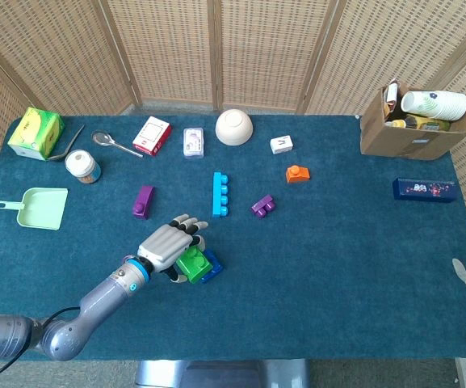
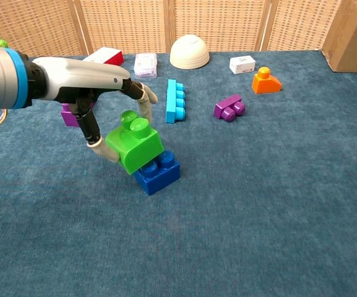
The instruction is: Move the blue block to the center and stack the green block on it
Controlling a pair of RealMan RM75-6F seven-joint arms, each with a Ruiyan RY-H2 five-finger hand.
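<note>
the left hand (image 2: 101, 102) pinches the green block (image 2: 134, 142) between its thumb on the near side and its fingers curled over the far side, the arm reaching in low from the left. held from the sides that way, the block's underside stays free, which looks like the point of the grip: the bottom has to meet the studs below. the green block sits tilted, its near-left edge lower and its two studs leaning up and away, so it is partly over the blue block (image 2: 158, 172) but not seated flat; whether it already touches the blue studs cannot be told. the blue block lies on the table (image 2: 258, 204) just below and a little to the right of the hand's fingertips, its right half poking out from under the green one. in the head view the left hand (image 1: 165, 245) covers most of the green block (image 1: 191, 263), with the blue block (image 1: 212, 267) showing just past it. judging by this, the stacking step is under way and the green block wants levelling and pressing down. the right hand just shows at the right edge of the head view
</note>
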